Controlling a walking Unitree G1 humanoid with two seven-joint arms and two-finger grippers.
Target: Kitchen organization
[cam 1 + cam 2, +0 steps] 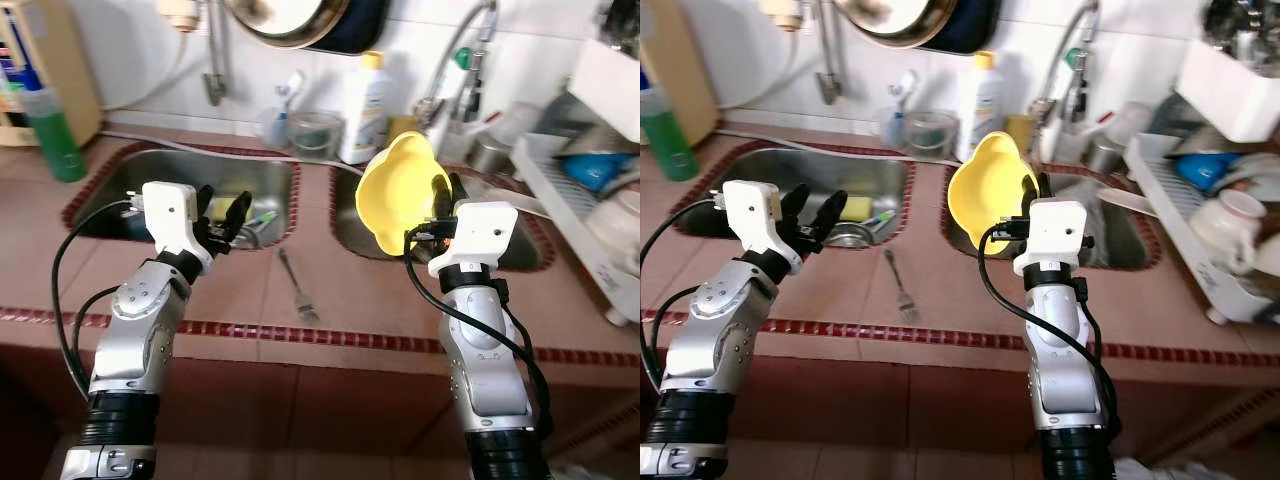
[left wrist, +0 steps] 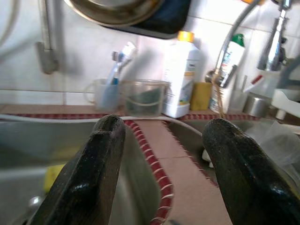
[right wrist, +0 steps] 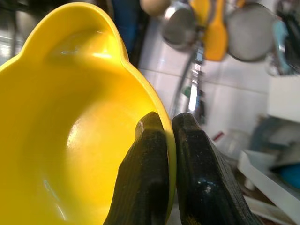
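My right end effector pinches a yellow bowl's rim above the right sink. Left end effector gapes wide over the left sink. Fork lies on red-tiled counter; bottle label unreadable.

Head stereo pair: looks forward and down from above the counter, both arms in view.
Left wrist: level, close, faces the tiled wall.
Right wrist: very close, faces the yellow bowl.
Shared: faucet, white bottle.
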